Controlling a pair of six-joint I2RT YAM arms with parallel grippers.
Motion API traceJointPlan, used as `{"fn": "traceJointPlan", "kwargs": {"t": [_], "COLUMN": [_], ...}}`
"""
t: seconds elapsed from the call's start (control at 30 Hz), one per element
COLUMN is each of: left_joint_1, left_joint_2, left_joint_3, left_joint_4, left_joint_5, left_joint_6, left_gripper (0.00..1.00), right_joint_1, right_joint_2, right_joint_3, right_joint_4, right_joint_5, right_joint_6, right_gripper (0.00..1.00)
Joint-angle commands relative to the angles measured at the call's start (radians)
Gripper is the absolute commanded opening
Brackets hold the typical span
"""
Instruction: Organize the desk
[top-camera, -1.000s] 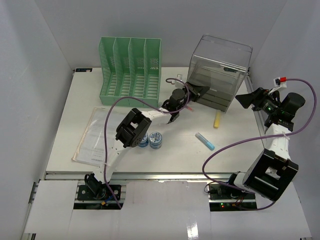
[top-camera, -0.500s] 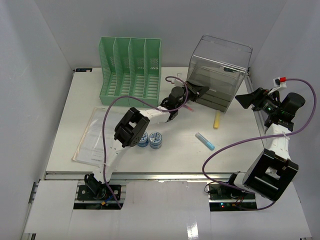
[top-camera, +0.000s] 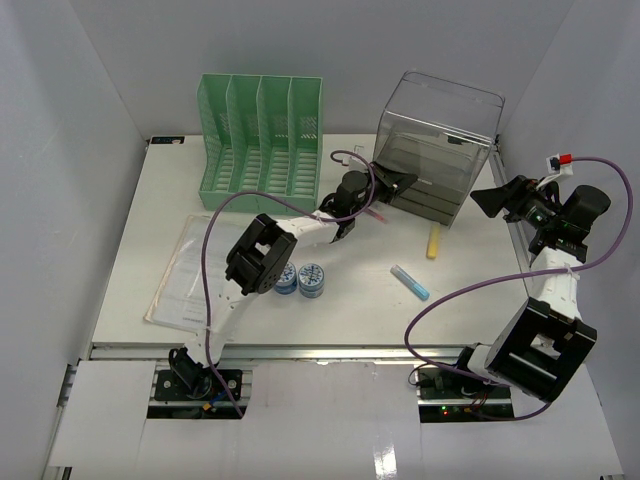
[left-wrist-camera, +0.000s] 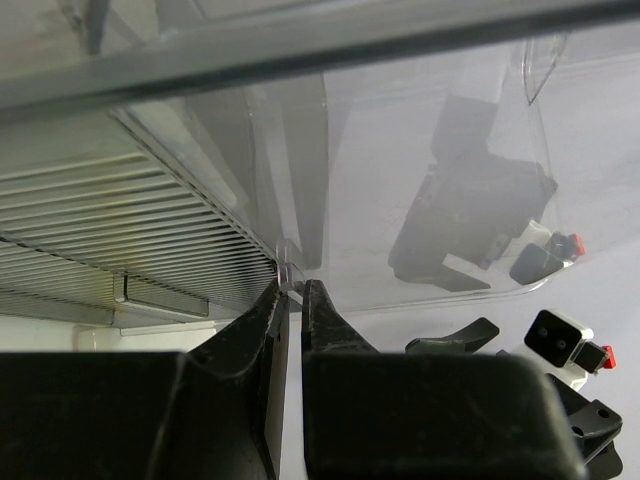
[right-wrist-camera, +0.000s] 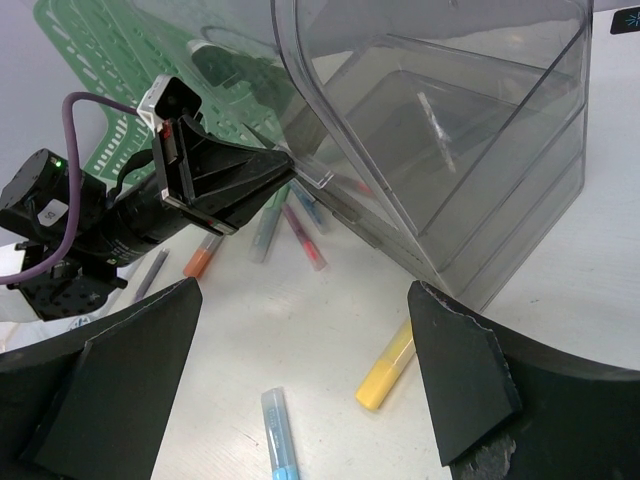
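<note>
Counter (top-camera: 350, 305) flat beneath clear drawer box (top-camera: 440, 130), long axis left-right, left jaws pinched on box's drawer lip (left-wrist-camera: 289, 268), right jaws wide, empty, right of box, green rack (top-camera: 262, 140) left, yellow marker (top-camera: 434, 240) in front

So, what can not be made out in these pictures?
Top view: the left arm mostly hides the markers beside the drawer unit; print on the papers is too small.
Right wrist view: the bottom edge cuts off the blue marker.
Left wrist view: the drawer unit fills it, hiding most of the desk.
</note>
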Motion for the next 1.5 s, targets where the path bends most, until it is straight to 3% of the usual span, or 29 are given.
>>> {"fn": "traceJointPlan", "kwargs": {"t": [0.0,0.93,1.3,1.47], "left_joint_1": [-0.003,-0.003,-0.001,0.001], "left_joint_2": [-0.189,-0.267,-0.252,-0.250], "left_joint_3": [0.032,0.024,0.026,0.025], "left_joint_4": [0.149,0.111,0.125,0.125], "left_joint_5": [0.054,0.065,0.060,0.060], "left_joint_6": [0.014,0.058,0.046,0.046], "left_gripper": [0.00,0.00,0.00,0.00], "right_joint_1": [-0.006,-0.016,-0.016,-0.016], "right_joint_2": [-0.001,-0.026,-0.030,-0.020], "right_joint_3": [0.051,0.059,0.091,0.092], "right_joint_4": [0.004,-0.018,-0.160,-0.031], "right_joint_5": [-0.008,-0.069,0.038,-0.060], "right_joint_6": [-0.010,-0.037,-0.101,0.038], "right_gripper": [0.90,0.90,0.90,0.90]}}
